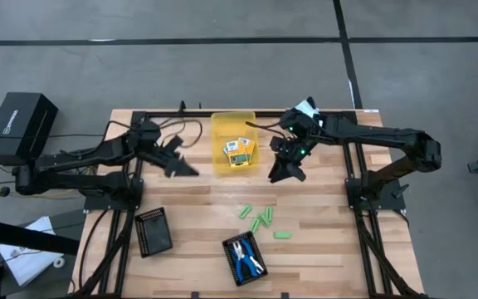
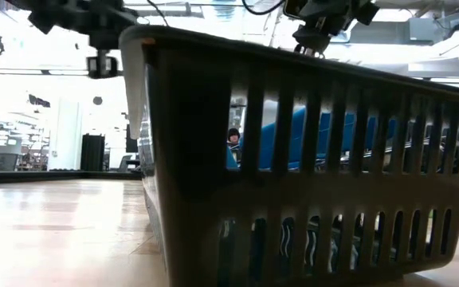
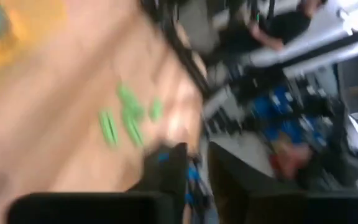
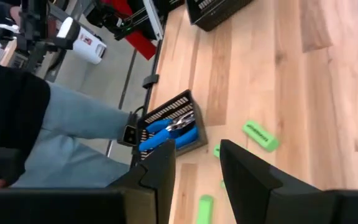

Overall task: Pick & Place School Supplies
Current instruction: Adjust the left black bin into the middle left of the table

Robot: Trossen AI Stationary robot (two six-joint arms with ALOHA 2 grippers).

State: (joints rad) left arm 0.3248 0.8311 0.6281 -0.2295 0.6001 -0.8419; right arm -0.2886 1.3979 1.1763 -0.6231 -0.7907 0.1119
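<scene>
- School supplies, three groups. Yellow-orange printed boxes [image 1: 239,151] lie inside the translucent yellow bin [image 1: 221,124], which sits near the far edge of the worktop, about mid-width.
- Light-green sticks [image 1: 260,220] lie scattered on bare wood [image 1: 197,199] toward the near edge, right of centre; one green block [image 1: 282,235] lies apart at the right of the group. Right wrist view shows a green block [image 4: 259,135] flat on the boards.
- Blue-handled scissor-like tools [image 1: 244,256] rest in a black slotted tray [image 1: 232,270] at the near edge, mid-width; same tray with blue handles [image 4: 166,132] shows in the right wrist view.
- A second black tray [image 1: 153,231] sits toward the near-left corner, well apart from the first.
- Right gripper [image 1: 282,173] hangs just right of the bin, fingers apart, nothing between them.
- Left gripper [image 1: 181,165] is left of the bin, near it; fingers slightly apart, holding nothing.
- Low view: dark slotted tray wall [image 2: 309,199] fills the picture; a person [image 2: 233,135] is visible through a slot, far behind.
</scene>
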